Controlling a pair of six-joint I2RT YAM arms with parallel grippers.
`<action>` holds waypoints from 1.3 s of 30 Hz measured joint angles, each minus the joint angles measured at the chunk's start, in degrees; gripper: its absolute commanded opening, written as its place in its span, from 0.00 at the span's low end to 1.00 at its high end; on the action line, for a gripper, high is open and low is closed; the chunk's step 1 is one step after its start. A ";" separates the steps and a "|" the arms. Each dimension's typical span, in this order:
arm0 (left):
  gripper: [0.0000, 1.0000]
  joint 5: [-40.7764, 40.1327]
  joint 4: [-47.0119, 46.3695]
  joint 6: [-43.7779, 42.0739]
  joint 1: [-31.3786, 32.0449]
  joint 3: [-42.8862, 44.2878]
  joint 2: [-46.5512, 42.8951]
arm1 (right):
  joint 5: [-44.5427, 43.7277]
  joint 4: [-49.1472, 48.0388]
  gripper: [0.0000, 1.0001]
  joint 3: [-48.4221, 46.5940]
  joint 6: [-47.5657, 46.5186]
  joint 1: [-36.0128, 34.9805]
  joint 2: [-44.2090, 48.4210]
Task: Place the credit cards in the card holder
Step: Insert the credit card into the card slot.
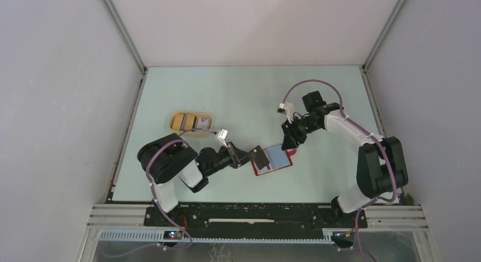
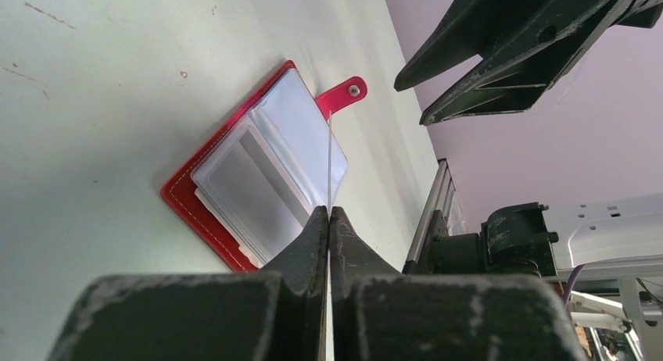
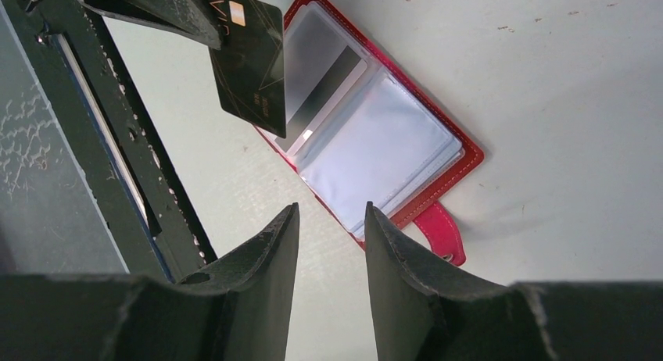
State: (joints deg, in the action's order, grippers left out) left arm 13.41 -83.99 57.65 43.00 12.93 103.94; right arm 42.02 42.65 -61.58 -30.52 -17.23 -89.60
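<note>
The red card holder (image 1: pixel 279 159) lies open on the table, its clear sleeves up and its snap tab (image 3: pixel 442 233) toward the right arm. One pale card with a dark stripe (image 3: pixel 322 73) sits in a sleeve. My left gripper (image 1: pixel 248 157) is shut on a dark credit card (image 1: pixel 261 156), holding it over the holder's left edge. In the left wrist view that card (image 2: pixel 329 162) shows edge-on, rising from the gripper (image 2: pixel 329 214). My right gripper (image 1: pixel 288 142) hovers open and empty just beyond the holder's tab side; its wrist view shows the gripper (image 3: pixel 331 214) above the holder (image 3: pixel 461 154) and the dark card (image 3: pixel 252 60).
A tan oval tray (image 1: pixel 193 131) stands at the back left, holding a golden-brown card (image 1: pixel 182 121) and a whitish one (image 1: pixel 203 123). White walls enclose the table on three sides. A black rail (image 1: pixel 255 214) carries both arm bases along the near edge.
</note>
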 measured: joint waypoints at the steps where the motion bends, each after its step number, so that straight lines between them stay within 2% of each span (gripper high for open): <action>1: 0.00 -0.04 0.07 0.00 0.00 0.11 0.26 | 0.00 0.04 0.45 -0.04 0.00 -0.07 -0.04; 17: 0.00 -2.58 0.07 0.96 0.00 4.20 4.90 | -2.75 0.37 0.44 -0.76 1.51 -0.15 -4.50; 39: 0.00 -2.05 0.39 5.53 -0.11 4.22 8.37 | -5.57 0.44 0.42 -1.70 2.58 -0.46 -7.23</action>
State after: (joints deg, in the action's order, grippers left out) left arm 11.35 -83.59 63.18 42.89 17.15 112.31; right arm 36.45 43.09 -63.29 -27.94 -17.69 -96.84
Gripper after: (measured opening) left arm 0.008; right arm 0.428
